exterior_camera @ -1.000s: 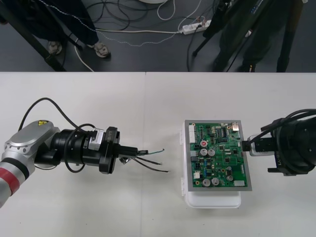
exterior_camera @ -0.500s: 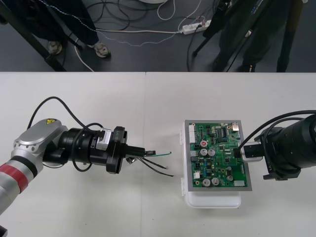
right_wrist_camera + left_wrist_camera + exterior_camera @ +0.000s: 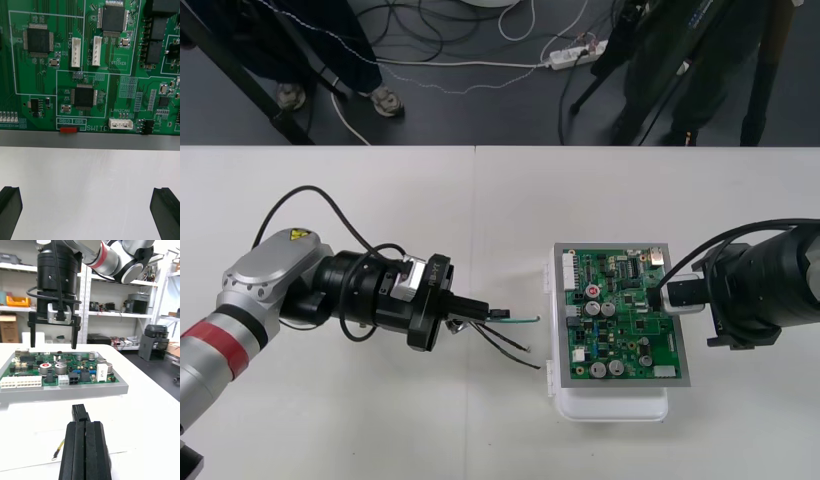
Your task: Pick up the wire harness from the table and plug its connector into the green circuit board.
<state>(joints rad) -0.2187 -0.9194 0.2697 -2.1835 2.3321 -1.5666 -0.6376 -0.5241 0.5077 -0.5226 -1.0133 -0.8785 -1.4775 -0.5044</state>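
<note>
Only plug point(image 3: 80, 413) tip beyond left gripper point(image 3: 85, 425)

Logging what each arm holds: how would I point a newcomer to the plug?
On the pale table, find the green circuit board, then look across the bare gap toward the left gripper. The plug is the small black block poking from its shut fingertips, blunt and square where the thin wires beside it trail loose.

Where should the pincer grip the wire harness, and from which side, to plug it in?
Probably at the rear of the black plug, coming from the side away from the green circuit board, as the left pincer does: its front end juts free toward the board.
</note>
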